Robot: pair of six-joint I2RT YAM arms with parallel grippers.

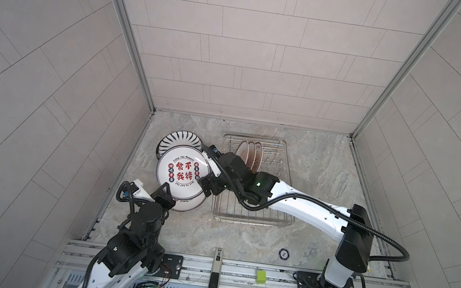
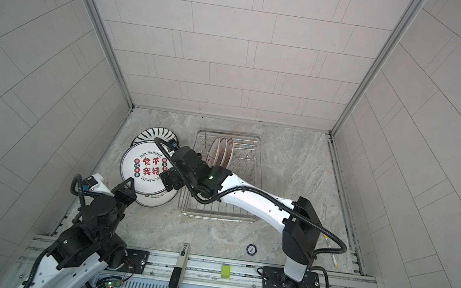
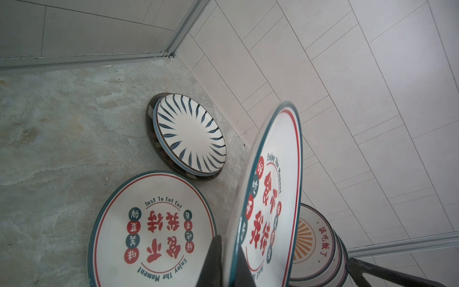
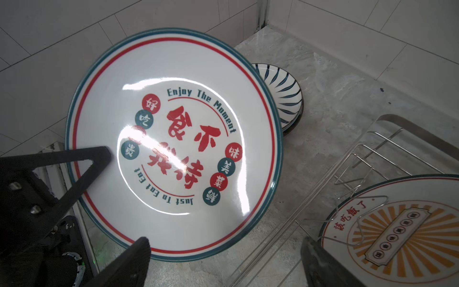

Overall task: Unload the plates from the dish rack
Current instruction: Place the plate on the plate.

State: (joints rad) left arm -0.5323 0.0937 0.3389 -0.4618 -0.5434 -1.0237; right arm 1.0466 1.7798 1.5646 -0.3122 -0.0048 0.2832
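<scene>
My left gripper is shut on the near rim of a white plate with red Chinese characters, holding it raised. Under it a plate with the same print lies flat on the table. Behind that, by the left wall, lies a black-striped plate on a darker plate. The wire dish rack holds three upright sunburst plates at its far end. My right gripper is open and holds nothing, between the held plate and the rack.
Tiled walls close in the left, back and right sides. On the front rail lie a black-and-white hand tool and a green block. A small round disc sits on the marble table in front of the rack.
</scene>
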